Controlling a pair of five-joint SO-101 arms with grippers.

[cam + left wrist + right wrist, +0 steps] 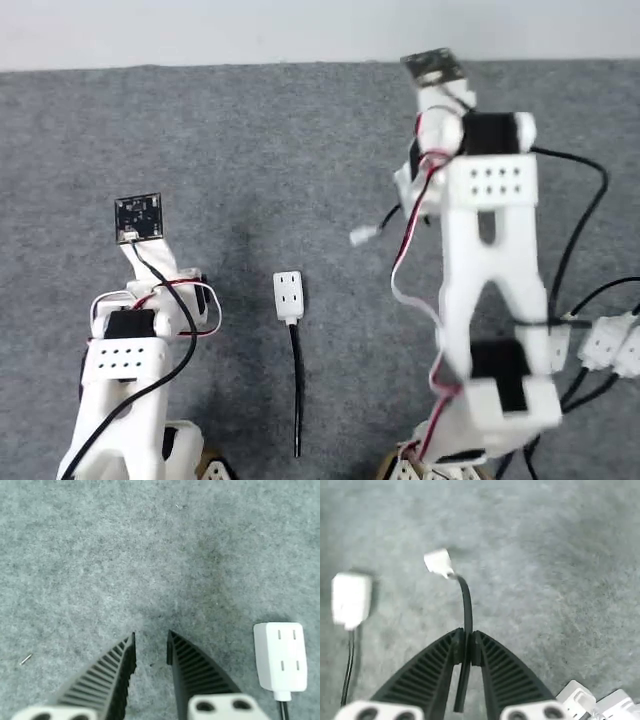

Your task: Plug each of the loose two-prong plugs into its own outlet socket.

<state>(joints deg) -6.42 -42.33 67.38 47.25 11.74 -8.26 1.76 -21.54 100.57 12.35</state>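
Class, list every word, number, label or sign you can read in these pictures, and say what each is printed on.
None can be read.
Outlet block: only slots, no print.
Plug, its cord held in the right end effector: blurred, no print visible.
Circuit board on an arm: markings too small to read.

The left arm (125, 370) and the right arm (490, 250) are both wearing white moulded shells over black servo blocks, each with a bracket carrying two rows of small round holes. Red, white and black leads are running along the links, and a black cable is feeding a square camera board (138, 217) on the left arm. The left pincer (150, 645) and the right pincer (466, 635) are showing black fingers (107, 680) with ribbed inner faces on white, round-holed mounts.
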